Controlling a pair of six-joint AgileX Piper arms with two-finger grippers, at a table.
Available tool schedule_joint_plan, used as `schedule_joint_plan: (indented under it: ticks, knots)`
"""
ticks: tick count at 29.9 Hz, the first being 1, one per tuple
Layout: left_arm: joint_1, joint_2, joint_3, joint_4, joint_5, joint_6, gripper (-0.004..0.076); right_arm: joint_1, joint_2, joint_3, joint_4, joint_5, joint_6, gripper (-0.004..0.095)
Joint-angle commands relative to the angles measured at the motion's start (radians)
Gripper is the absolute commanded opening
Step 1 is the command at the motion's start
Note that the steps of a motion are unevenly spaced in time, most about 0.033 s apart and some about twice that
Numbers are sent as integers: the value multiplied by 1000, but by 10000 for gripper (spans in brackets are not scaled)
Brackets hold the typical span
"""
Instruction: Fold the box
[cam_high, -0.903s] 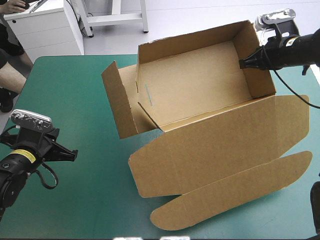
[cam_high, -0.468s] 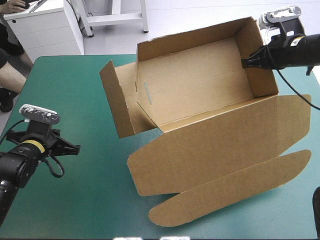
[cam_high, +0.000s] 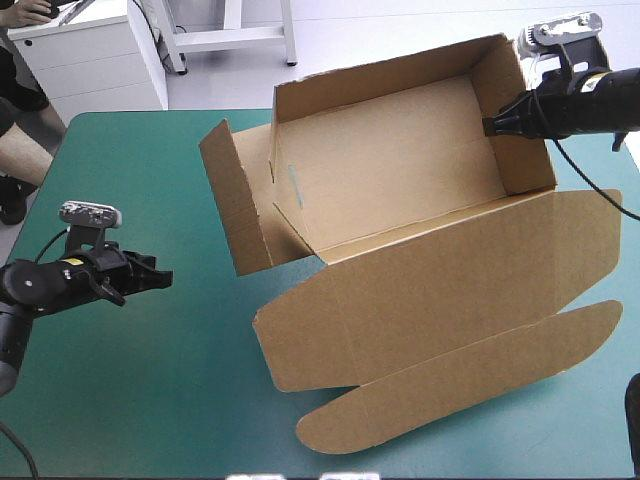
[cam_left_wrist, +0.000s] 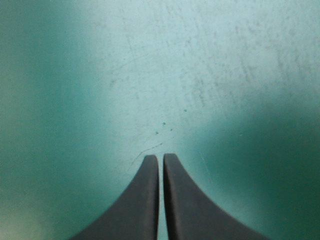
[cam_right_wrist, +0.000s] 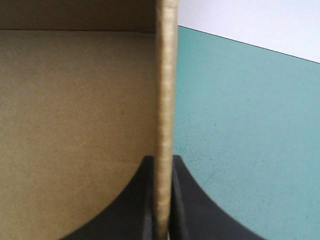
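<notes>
Left gripper (cam_high: 163, 277) is hovering near-left over bare teal-green cover (cam_left_wrist: 210, 75), fingers nearly touching, gripping nothing. Box (cam_high: 400, 190) is sitting mid-table to far-right, lid (cam_high: 430, 290) flat nearside. Right gripper (cam_high: 487, 126) is clamping its far-right wall (cam_high: 518, 100). Board is looking light and stiff; take wall edges. Only right wrist view is showing the pinch clearly.
</notes>
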Motion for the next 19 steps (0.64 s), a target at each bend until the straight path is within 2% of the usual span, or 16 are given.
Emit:
schedule_joint_plan:
  ticks: [1,3,9,16,19]
  knots:
    - [145,33,-27,-335,96,227,20,-7,-44,-25,44,9,20,-20]
    - [219,70,-27,-462,187,339,20,-7,-44,-25,44,9,23,-20]
    - [314,218,1,-672,328,518,20,-7,-44,-25,82,9,23,-20]
    - [312,415,9,-846,386,554,24,-7,-44,-25,89,9,23,-20]
    - [312,462,9,-915,449,568,110,-7,-44,-25,89,9,23,-20]
